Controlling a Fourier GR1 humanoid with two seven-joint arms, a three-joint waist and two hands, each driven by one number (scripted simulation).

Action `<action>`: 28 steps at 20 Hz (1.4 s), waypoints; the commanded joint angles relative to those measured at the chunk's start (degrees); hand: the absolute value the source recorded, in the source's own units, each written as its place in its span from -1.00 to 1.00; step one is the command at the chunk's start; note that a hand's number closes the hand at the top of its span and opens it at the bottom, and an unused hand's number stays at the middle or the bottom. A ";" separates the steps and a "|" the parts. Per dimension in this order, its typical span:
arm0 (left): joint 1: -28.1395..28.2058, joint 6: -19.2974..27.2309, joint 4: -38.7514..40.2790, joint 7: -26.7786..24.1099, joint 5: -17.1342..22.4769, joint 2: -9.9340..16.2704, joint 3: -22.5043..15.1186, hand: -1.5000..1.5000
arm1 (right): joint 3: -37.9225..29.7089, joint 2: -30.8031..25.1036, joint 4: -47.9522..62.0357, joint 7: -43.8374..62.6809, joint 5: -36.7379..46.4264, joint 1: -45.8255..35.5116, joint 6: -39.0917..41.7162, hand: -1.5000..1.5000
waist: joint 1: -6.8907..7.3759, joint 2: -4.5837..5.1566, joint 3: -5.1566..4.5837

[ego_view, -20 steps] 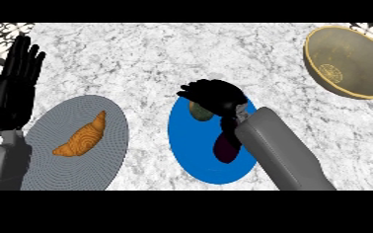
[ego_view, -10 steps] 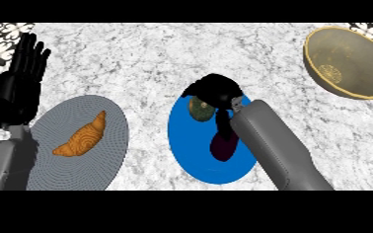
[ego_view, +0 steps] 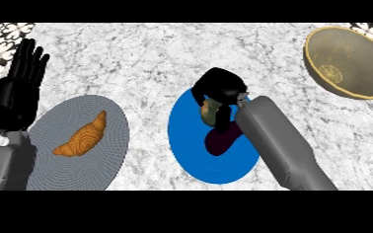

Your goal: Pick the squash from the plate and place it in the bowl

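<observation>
White-grey marble makes up the table [ego_view: 146,54], and on it sit three dishes: a grey plate [ego_view: 109,168] at the left with a croissant [ego_view: 82,137] on it, a blue plate [ego_view: 186,143] in the middle, and a tan bowl [ego_view: 342,61] well apart at the upper right, partly cut by the view's edge.

The right robot hand [ego_view: 218,86] is down over the far part of the blue plate, its fingers curled round the squash [ego_view: 209,112]. Only a strip of the squash's greenish-brown skin shows below the palm; the rest is hidden, so how much of it the fingers enclose cannot be told. A dark purple, eggplant-like object lies on the plate just beside the forearm. Whether the squash rests on the plate or is raised off it is not clear from this steep angle.

The left robot hand [ego_view: 22,86] rests open at the left edge, fingers up, beside the grey plate.

My judgement: the grasp is made and the carry to the bowl is not yet done. The risks lie there. If the fingers hold only the squash's top, it may pivot or slip out as the arm swings right across the bare marble. The bowl is far off and at the view's edge, so a short reach would set the squash on the rim or the table instead. Lifting too low could also drag the squash and nudge the blue plate.
</observation>
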 commanded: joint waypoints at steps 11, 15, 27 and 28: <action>1.36 1.57 -2.09 0.24 0.69 1.22 3.38 0.00 | -22.18 -44.57 13.17 -20.51 -6.34 6.06 -2.86 1.00 | -4.48 2.83 1.24; 0.96 1.38 -2.65 0.03 0.83 0.86 2.95 0.00 | -28.34 -51.83 18.21 -25.27 -9.44 5.07 -5.30 1.00 | -2.79 3.18 1.48; -0.04 0.33 -2.92 0.83 1.16 -0.41 0.77 0.00 | -38.97 -63.32 29.32 -45.29 -21.06 0.78 1.17 1.00 | 0.77 2.56 1.37; -0.12 -0.58 -3.19 0.94 1.62 0.15 0.84 0.00 | -39.37 -64.28 29.83 -45.24 -21.86 -0.35 2.68 1.00 | 1.75 2.45 1.25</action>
